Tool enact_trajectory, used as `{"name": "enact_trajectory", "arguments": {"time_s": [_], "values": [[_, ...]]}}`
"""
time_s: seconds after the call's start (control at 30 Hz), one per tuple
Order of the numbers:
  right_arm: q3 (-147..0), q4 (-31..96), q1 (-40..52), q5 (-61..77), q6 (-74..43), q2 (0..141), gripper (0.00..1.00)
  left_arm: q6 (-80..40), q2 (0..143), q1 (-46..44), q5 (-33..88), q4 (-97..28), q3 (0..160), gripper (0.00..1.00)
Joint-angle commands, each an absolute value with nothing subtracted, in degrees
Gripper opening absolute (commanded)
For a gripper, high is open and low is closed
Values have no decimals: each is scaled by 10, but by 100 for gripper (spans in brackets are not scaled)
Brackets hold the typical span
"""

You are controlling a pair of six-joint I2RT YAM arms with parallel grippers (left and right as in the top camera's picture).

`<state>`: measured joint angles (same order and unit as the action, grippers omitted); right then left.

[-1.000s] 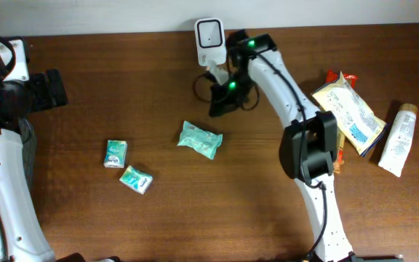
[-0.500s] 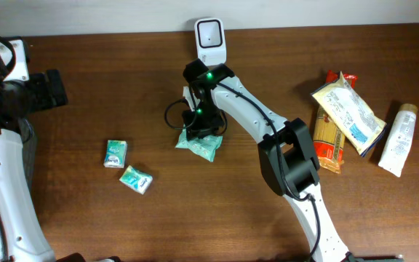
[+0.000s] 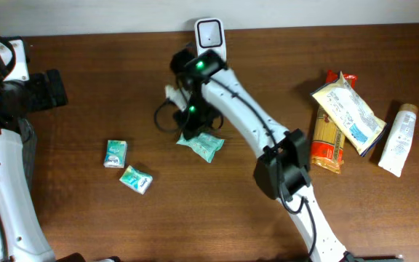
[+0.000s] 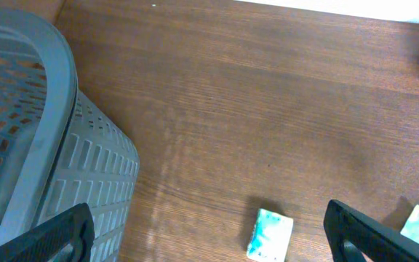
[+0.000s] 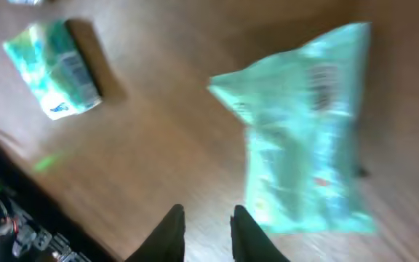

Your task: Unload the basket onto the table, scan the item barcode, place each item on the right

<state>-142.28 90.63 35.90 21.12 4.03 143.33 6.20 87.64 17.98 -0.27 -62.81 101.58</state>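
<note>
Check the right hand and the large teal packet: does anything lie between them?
Nothing visible does. In the wrist view, only bare table lies between the right hand and the large teal packet. The small packet sits well off to the side.

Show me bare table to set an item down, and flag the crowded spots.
Bare: front strip between the small teal packs and right arm; back-left wood between left arm and scanner. Crowded: right end, with pasta, snack bag, tube; teal pouch beside the right gripper.
</note>
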Motion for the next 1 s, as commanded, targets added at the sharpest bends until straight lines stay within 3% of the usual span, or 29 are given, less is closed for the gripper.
{"name": "enact_trajectory", "arguments": {"time_s": [0.0, 0.17, 0.33, 0.63, 0.8, 0.93, 0.97], "values": [[-1343, 910, 408, 206, 36, 1437, 22, 57, 874, 182, -4, -627, 1018, 99], [-1265, 887, 383, 70, -22, 1437, 22, 57, 874, 182, -4, -627, 1018, 99], [-1267, 855, 319, 73, -15, 1437, 26, 57, 874, 182, -4, -627, 1018, 99], [-1272, 870, 315, 114, 38, 1432, 25, 57, 874, 182, -4, -627, 1018, 99], [-1399, 952, 317, 116, 38, 1405, 25, 57, 874, 182, -4, -627, 1018, 99], [-1416, 931, 342, 121, -13, 1409, 4, 57, 874, 182, -4, -627, 1018, 99], [-1399, 918, 347, 117, -29, 1409, 4, 57, 874, 182, -4, -627, 1018, 99]]}}
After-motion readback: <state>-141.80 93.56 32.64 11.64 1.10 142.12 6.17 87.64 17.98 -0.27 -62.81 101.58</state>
